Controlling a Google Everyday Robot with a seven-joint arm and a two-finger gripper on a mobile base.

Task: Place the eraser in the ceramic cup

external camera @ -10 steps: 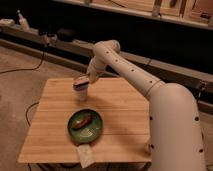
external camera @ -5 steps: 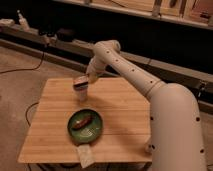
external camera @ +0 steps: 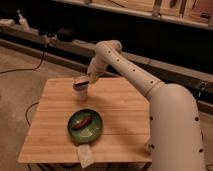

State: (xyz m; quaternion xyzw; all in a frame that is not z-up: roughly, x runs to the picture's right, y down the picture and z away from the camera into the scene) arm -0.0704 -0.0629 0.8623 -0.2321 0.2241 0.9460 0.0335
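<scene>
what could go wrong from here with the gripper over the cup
The gripper sits right at the top of the cup, which stands alone near the table's far edge. A sideways nudge could tip it or push it toward that edge. The eraser can't be made out, so a release off-centre might drop it on the rim and bounce it out. A low retreat toward the robot could also clip the green plate.

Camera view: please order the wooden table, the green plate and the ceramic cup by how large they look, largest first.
1. Wooden table
2. Green plate
3. Ceramic cup, though it stands farther from the camera, so it looks smaller.
The gripper hovers beside the cup's rim.
</scene>
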